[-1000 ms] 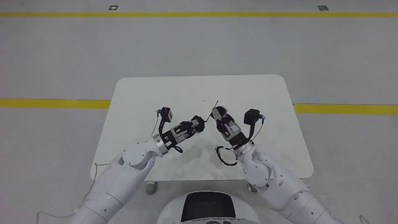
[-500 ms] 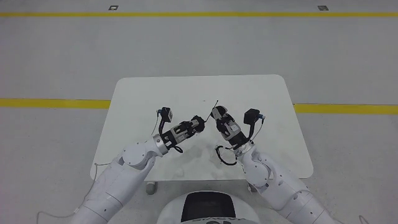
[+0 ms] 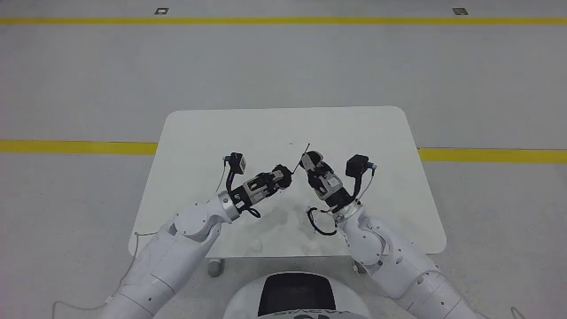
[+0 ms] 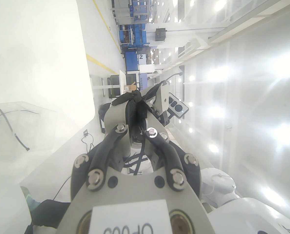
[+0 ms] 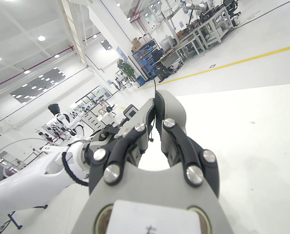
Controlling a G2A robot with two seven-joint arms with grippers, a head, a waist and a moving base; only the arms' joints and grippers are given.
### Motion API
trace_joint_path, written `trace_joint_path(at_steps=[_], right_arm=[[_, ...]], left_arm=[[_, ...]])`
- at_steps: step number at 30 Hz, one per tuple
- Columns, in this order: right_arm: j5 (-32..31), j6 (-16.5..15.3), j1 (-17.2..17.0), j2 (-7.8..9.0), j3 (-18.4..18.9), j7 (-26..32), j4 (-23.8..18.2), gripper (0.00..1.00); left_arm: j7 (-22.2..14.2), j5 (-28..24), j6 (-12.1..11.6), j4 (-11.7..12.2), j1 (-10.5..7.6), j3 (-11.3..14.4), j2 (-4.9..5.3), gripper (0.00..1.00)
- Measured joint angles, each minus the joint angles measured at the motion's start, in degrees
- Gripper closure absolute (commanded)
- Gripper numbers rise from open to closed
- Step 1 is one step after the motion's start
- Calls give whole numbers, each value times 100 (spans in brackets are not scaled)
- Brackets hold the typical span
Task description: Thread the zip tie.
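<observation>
A thin black zip tie [image 5: 155, 85] is pinched in my right gripper [image 5: 155, 99], which is shut on it. Its tip pokes out past the fingertips, and a short tail hangs between the fingers [image 5: 170, 113]. In the top view the zip tie [image 3: 306, 151] rises as a fine line from the right gripper [image 3: 308, 161] above the middle of the white table [image 3: 204, 142]. My left gripper [image 3: 283, 175] hovers just beside it, tips pointing at the right gripper. Its black pads [image 4: 135, 98] are pressed shut. I cannot make out anything between them.
A clear box [image 4: 35, 127] holding a black tie stands at the table's side, seen in the left wrist view. Both grippers hang above the tabletop. Yellow floor lines [image 3: 80, 147] run behind and beside the table.
The right arm has edged very slightly toward the left gripper. The left arm has kept still.
</observation>
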Motion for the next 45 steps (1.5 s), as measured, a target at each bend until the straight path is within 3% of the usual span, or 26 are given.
trace_joint_path(at_steps=[20,45], right_arm=[[-197,0,-51,-52,84,125,51,100],[-454,0,-275,-44,447,540,-52,100]], left_arm=[[0,0,0,0,0,0,0,100],[0,0,0,0,0,0,0,100]])
